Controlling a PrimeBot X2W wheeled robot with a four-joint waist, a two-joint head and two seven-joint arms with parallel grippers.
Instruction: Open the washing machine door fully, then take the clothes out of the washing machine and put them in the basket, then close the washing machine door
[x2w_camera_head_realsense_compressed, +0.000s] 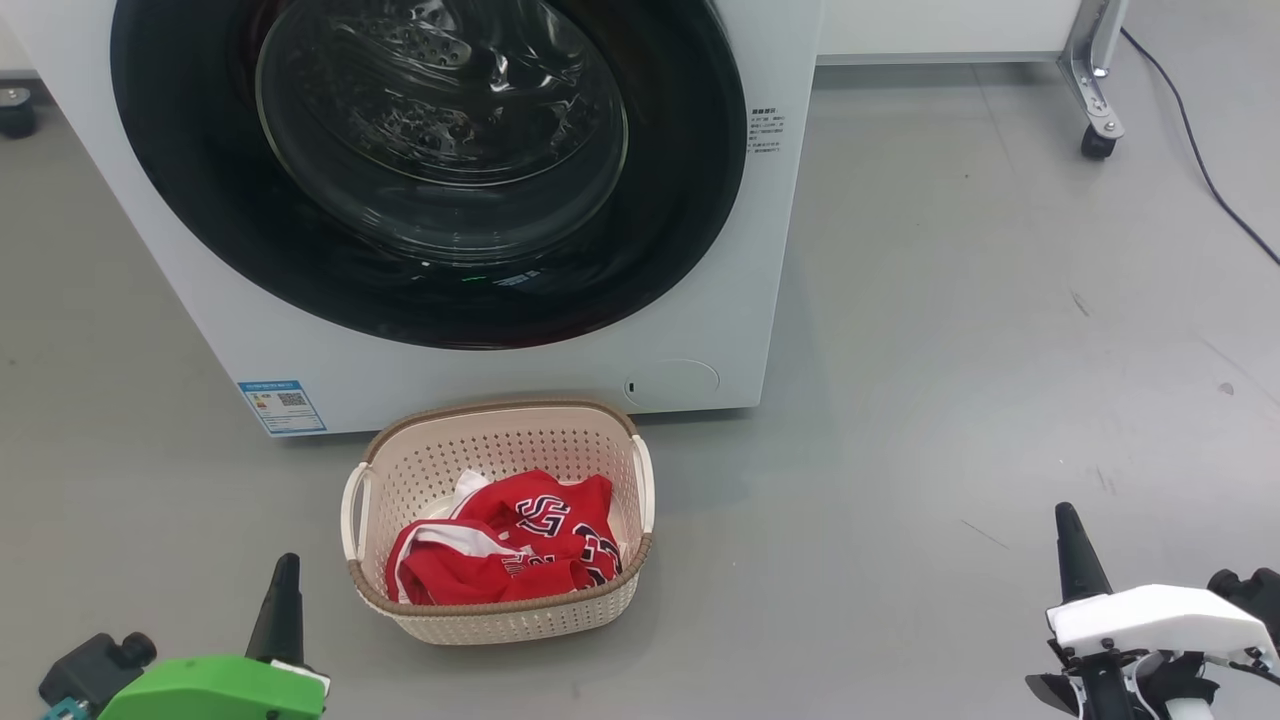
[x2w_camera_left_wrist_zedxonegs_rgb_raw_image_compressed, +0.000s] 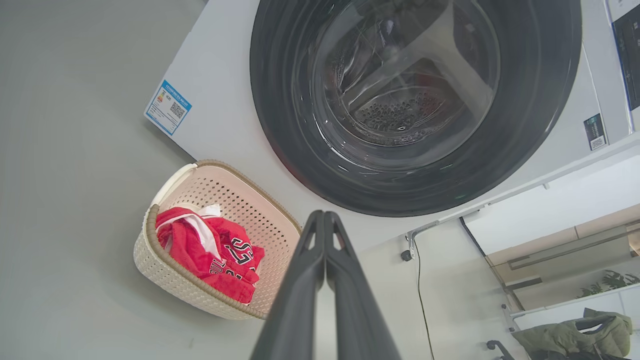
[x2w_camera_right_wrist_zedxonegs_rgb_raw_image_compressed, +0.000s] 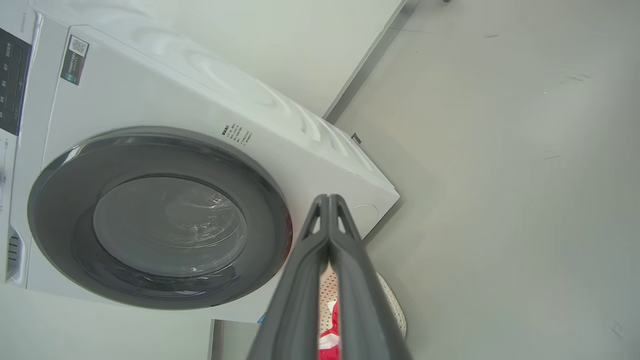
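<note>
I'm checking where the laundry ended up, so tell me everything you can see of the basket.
The basket is a small cream plastic tub, rounded-rectangular, with perforated walls, a brown woven-look rim and a pale handle on each side. It stands upright on the grey floor, just in front of the washing machine, below its closed door; whether it touches the machine cannot be told. Red clothes with white trim lie crumpled inside.
</note>
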